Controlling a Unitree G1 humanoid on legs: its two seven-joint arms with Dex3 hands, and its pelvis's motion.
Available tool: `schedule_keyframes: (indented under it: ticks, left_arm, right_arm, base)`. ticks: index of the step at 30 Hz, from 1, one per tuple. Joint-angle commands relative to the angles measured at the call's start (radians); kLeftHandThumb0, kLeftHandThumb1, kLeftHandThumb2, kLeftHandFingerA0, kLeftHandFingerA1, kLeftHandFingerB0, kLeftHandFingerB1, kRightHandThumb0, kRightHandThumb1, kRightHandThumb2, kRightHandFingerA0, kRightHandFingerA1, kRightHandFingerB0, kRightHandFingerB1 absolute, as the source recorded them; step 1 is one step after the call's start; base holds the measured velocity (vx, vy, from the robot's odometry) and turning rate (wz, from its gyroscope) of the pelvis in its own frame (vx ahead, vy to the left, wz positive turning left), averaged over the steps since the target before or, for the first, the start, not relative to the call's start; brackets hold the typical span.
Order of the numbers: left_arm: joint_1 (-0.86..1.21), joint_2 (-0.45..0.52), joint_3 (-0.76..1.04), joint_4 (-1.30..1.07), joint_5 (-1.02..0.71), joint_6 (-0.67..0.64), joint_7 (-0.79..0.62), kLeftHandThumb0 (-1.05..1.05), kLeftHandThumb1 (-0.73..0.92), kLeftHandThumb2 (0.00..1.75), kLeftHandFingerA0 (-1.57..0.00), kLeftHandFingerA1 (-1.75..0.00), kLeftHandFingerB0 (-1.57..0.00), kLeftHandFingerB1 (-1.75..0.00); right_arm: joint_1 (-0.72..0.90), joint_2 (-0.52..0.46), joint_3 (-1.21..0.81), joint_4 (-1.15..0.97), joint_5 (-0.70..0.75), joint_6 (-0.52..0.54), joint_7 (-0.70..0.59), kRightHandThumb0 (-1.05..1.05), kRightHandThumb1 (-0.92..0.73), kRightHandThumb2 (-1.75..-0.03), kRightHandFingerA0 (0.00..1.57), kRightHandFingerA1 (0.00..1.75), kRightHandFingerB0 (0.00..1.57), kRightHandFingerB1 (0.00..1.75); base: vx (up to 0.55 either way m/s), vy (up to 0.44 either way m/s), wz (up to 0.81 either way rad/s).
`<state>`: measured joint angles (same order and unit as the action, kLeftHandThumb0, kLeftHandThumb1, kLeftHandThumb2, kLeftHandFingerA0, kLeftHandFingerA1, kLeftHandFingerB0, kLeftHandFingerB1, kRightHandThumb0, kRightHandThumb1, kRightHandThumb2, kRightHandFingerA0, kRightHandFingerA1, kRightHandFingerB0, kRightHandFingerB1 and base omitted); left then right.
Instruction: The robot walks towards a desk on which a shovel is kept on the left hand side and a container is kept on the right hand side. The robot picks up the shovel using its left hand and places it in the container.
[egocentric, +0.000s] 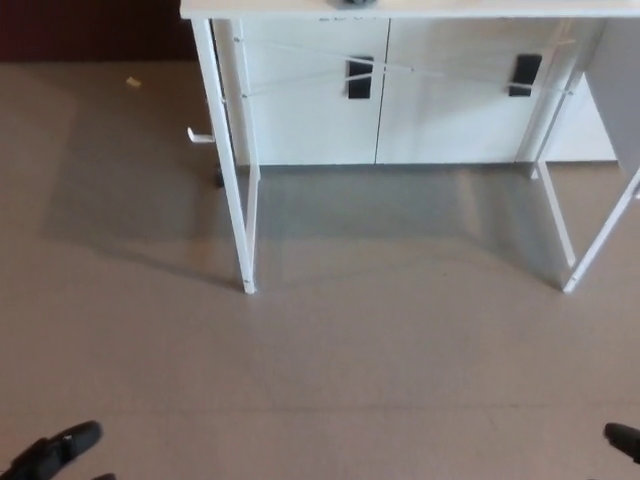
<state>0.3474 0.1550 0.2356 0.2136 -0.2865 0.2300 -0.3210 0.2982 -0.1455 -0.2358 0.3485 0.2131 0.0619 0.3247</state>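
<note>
Shovel, container: not visible; presumably atop white flat-topped metal-legged tabletop (300, 9), only front edge showing. Tabletop lay far ahead of both hands. Black left hand (52, 455) and black right hand (624, 440) barely visible; finger state indeterminable. Grey floor (380, 350) between.

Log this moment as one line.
phase: approach | desk: ahead, only front edge visible | shovel, container: unseen | left hand: low, empty | right hand: low, empty
</note>
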Motion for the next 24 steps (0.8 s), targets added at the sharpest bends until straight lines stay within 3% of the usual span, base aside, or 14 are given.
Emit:
schedule_keyframes:
  ticks: [1,24]
  left_arm:
    - [0.007,0.005,-0.001,0.0,0.013,-0.037,-0.001,-0.05,0.46,0.9,-0.28,-0.56,-0.26,-0.53]
    - [-0.03,0.014,0.002,0.005,0.013,-0.028,-0.01,-0.07,0.45,0.89,-0.28,-0.56,-0.27,-0.54]
  right_arm:
    - [0.005,-0.009,-0.005,0.012,0.006,-0.045,0.016,-0.23,-0.51,-0.61,0.53,0.5,0.42,0.45]
    - [-0.009,-0.009,-0.005,0.01,-0.007,-0.05,0.009,-0.13,-0.53,-0.55,0.59,0.48,0.43,0.42]
  base:
    - [0.05,0.098,0.03]
    - [0.04,-0.082,0.04]
